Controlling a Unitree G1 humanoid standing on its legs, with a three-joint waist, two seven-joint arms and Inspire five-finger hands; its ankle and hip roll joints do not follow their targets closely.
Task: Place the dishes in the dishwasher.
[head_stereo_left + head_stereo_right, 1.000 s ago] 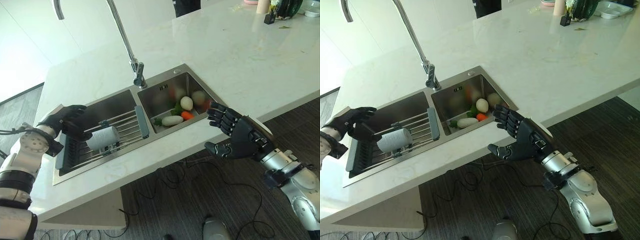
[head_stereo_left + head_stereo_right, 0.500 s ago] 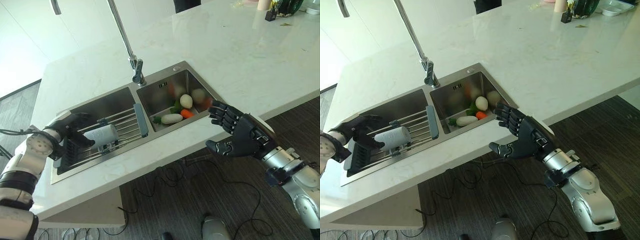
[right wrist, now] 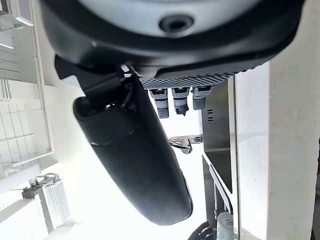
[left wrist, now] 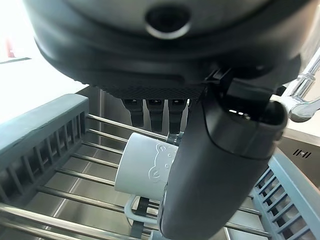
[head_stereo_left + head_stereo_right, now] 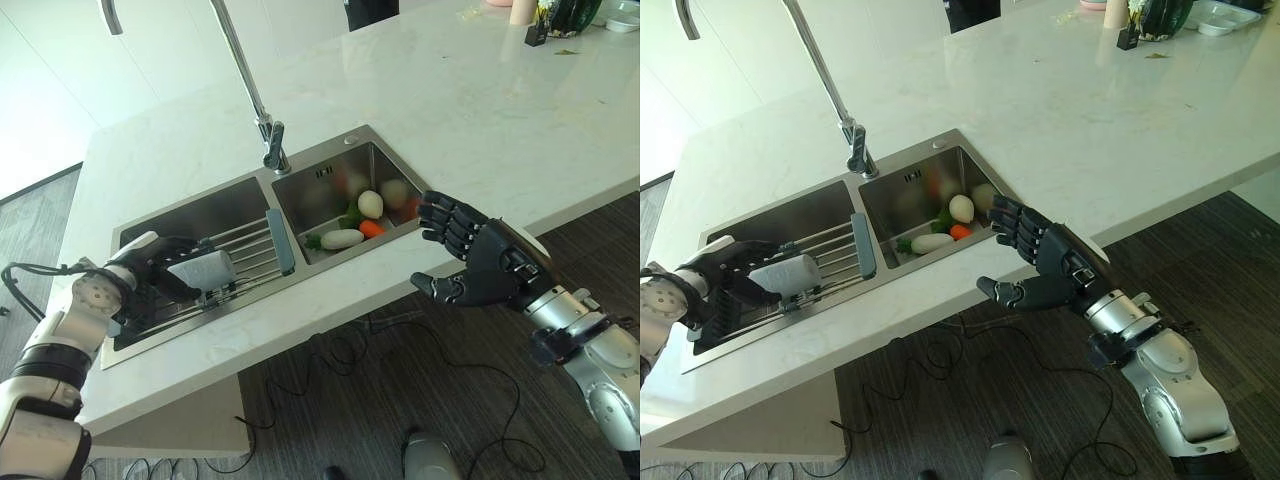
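The left hand (image 5: 160,268) has come onto the pale mug (image 5: 203,270) lying on the sink rack (image 5: 255,255) at the lower left, fingers still not curled around it. So the grasp seems near but not made. The right hand (image 5: 480,265) hovers with fingers spread before the surface (image 5: 480,110).

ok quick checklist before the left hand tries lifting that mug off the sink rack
1. Left hand at the mug: ok, its fingers reach over the mug where it lies on its side.
2. Firm grip on the mug: cannot tell, the left wrist view shows the thumb in front of the mug and fingertips behind it, but contact is unclear.
3. Mug free to lift: cannot tell, its handle sits down among the bars of the rack.
4. Right hand out of the way: ok, open and off the counter edge, holding nothing.
5. Faucet clear of the lift path: ok, it stands behind the rack.
6. Dishwasher located: cannot tell.
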